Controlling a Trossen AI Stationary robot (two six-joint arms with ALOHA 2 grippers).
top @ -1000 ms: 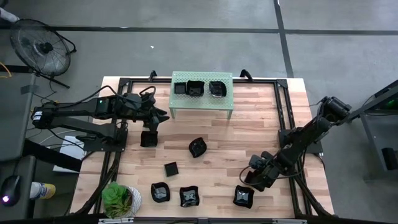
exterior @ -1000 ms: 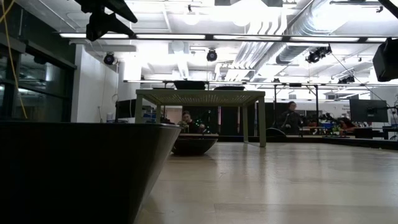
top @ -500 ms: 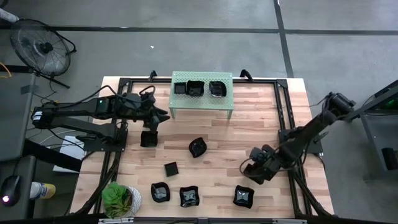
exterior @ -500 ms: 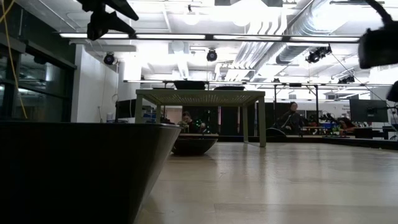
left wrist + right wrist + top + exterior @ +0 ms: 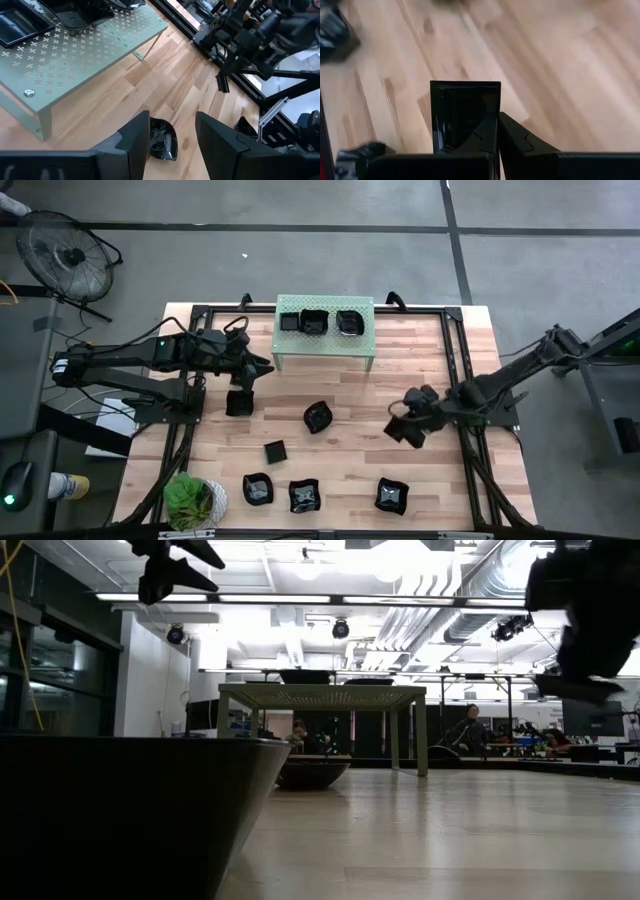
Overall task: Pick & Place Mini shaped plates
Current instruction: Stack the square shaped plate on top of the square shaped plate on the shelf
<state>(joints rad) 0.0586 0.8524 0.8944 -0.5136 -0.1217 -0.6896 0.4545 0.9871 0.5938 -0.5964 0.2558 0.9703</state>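
Observation:
My right gripper (image 5: 403, 430) hangs over the table's right half, shut on a small square black plate (image 5: 465, 115). My left gripper (image 5: 258, 370) waits open above the table by the left front leg of the pale green shelf (image 5: 325, 345); its fingers (image 5: 135, 140) have nothing between them. Three black plates (image 5: 314, 323) sit on top of the shelf. Several more lie on the wood: a wavy one (image 5: 318, 417) in the middle, a small square one (image 5: 275, 450), one under the left arm (image 5: 238, 402), and three along the near edge (image 5: 304, 496). My right gripper pinches the square plate by one side rim (image 5: 498, 107), with one finger over the plate's inside and the other on its outside. The fingers come slanting down from the table's right side. The plate is lifted clear of the wood.
A potted plant (image 5: 190, 502) stands at the near left corner. Black frame rails (image 5: 455, 370) run along the table's sides and far edge. In the low view one plate (image 5: 120, 810) fills the near left. Open wood lies between the shelf and the right rail.
My right gripper has risen and gone toward the table's far edge with the square plate, away from the plate at the near right, and it stays shut on it.

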